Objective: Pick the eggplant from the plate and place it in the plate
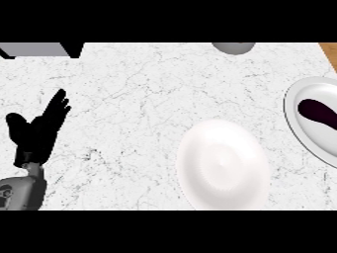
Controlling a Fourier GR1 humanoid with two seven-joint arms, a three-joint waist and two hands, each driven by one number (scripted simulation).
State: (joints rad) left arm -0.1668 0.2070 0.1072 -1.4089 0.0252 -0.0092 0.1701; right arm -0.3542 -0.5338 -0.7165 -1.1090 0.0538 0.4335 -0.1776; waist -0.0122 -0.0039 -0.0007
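1. Head view: the left hand [36, 131] rests, fingers straight and apart, holding nothing.
2. The empty plate [222, 165] lies right of those fingers.
3. The eggplant [321, 114] lies on the far plate [315, 144], well beyond the fingers. Being rounded, it could roll from a grasp.

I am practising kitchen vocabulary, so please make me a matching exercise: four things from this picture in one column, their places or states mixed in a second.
1. eggplant
2. middle plate
3. left hand
4. grey box

A. top left corner
B. lying on the right plate
C. open, fingers up, at the left
D. white, nothing on it

Pairs: 1-B, 2-D, 3-C, 4-A.
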